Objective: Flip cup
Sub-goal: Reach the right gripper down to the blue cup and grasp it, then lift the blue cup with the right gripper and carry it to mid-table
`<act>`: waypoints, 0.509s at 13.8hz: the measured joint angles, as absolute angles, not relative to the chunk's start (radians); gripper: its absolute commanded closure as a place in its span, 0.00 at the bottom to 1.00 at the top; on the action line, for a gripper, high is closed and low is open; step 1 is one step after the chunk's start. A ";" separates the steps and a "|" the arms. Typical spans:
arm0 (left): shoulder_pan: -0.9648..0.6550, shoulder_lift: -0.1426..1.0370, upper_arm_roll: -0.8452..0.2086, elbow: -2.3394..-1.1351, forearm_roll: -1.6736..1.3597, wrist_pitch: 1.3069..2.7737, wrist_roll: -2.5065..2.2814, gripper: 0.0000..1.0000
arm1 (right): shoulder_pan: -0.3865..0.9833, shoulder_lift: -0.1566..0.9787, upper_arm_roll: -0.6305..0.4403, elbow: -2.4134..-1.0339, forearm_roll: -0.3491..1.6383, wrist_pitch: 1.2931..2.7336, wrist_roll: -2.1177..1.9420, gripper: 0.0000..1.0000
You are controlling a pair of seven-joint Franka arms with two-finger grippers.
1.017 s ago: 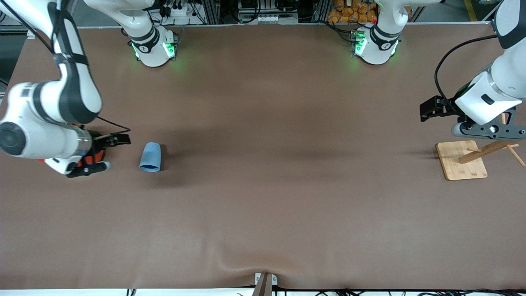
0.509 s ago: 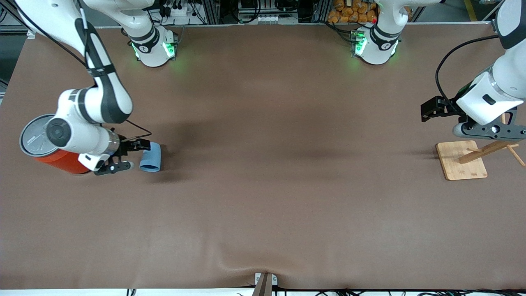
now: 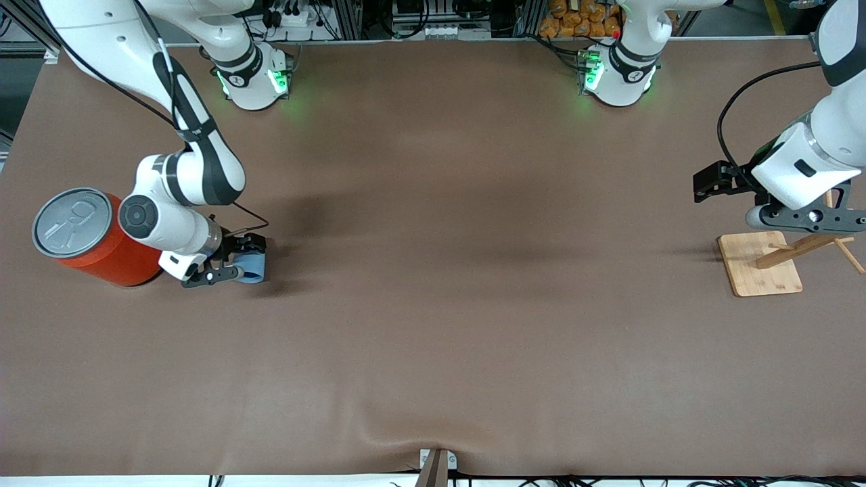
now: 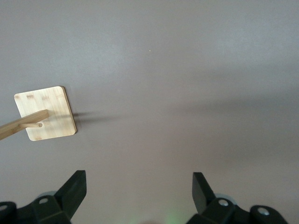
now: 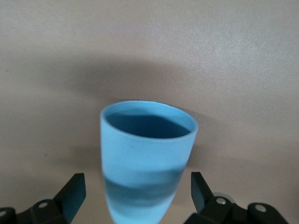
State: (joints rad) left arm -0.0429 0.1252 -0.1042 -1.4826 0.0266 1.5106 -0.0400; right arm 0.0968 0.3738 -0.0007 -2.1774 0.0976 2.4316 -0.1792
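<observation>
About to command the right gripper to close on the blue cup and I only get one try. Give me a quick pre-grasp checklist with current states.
1. Right gripper fingers open: ok, wide apart in the right wrist view.
2. Cup between the fingers: ok, roughly centred.
3. Cup lying on its side on the table, not yet flipped: ok.
4. Fingers touching the cup: cannot tell.
5. Orange-red can apart from the gripper: ok, it stands toward the right arm's end of the table, beside the wrist.
6. Left gripper out of the way: ok, waiting open over the wooden stand.
</observation>
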 measured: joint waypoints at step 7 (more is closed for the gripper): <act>-0.042 0.126 -0.102 -1.483 0.027 1.511 -0.040 0.00 | 0.102 0.400 0.006 -2.171 0.098 2.410 -0.179 1.00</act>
State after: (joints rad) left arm -0.0416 0.1256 -0.1023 -1.4827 0.0266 1.5106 -0.0400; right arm 0.1021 0.4000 0.0057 -2.1711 0.0976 2.4101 -0.1792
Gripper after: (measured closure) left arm 0.000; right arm 0.220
